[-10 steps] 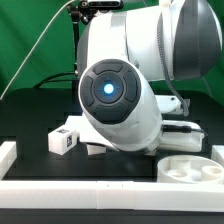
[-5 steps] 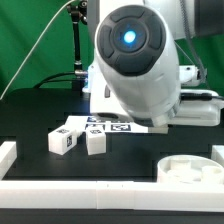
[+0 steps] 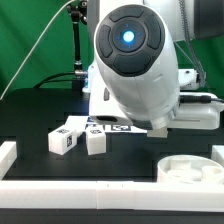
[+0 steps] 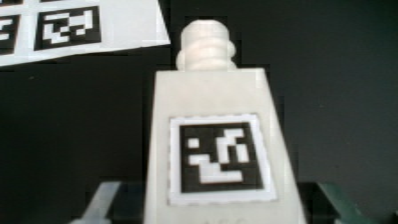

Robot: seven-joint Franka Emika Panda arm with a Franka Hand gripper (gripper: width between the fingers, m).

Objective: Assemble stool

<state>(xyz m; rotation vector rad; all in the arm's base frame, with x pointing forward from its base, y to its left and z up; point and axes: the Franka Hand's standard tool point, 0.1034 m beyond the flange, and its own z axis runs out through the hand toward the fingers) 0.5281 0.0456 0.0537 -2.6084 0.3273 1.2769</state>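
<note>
Arm (image 3: 135, 60) filling the exterior view, black table (image 3: 40, 110), seat (image 3: 190, 170) at that view's lower right, marker board (image 3: 110, 126) just behind two legs (image 3: 62, 141) (image 3: 96, 143) side by side, third leg (image 4: 214, 130) between the jaws of the gripper (image 4: 217, 205), clamped or loose unclear.

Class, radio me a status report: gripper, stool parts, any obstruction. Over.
Gripper straddles one stool leg, grip unconfirmed. Two more legs and seat disc lie loose on table. No obstruction seen; arm hides the gripper from the exterior view.
</note>
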